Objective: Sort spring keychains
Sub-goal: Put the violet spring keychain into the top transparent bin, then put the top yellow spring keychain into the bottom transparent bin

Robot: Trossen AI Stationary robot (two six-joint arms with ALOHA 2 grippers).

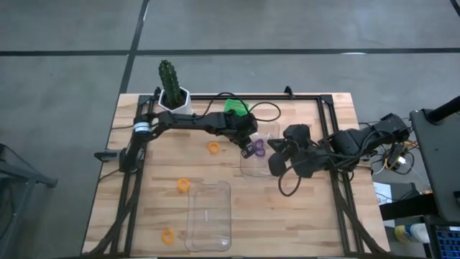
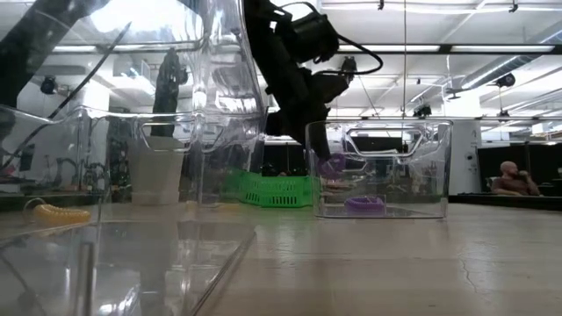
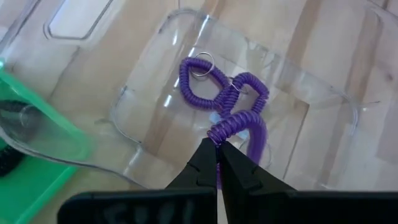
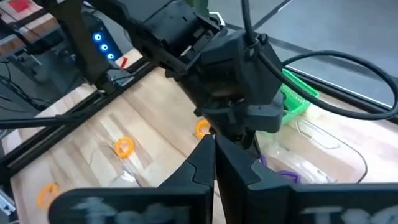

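My left gripper (image 3: 217, 148) reaches over the small clear tray (image 1: 253, 170) and is shut on a purple spring keychain (image 3: 241, 122). More purple keychains (image 3: 198, 87) lie on that tray's floor, and one shows in the low view (image 2: 363, 204). Orange keychains lie flat on the table: one (image 1: 213, 147) left of the small tray, one (image 1: 183, 185) and another (image 1: 168, 235) left of the large clear tray (image 1: 210, 214). A black one is in the green bin. My right gripper (image 4: 215, 157) is shut and hovers by the small tray's right side (image 1: 277, 164), touching nothing. My left gripper pinches the purple keychain by one end of its coil (image 3: 219, 132) between the two fingertips (image 3: 202, 158), coming from above and pointing down. The coil hangs below the fingers inside the small tray's walls (image 2: 332, 164), above the tray's floor.
A green bin (image 1: 236, 108) and a potted cactus (image 1: 171, 86) stand at the table's far edge, behind the left arm. Cables loop around the right arm (image 1: 338, 147). Bare wood shows at the table's near right corner (image 1: 302, 223). A person sits in the room beyond (image 2: 511, 178).
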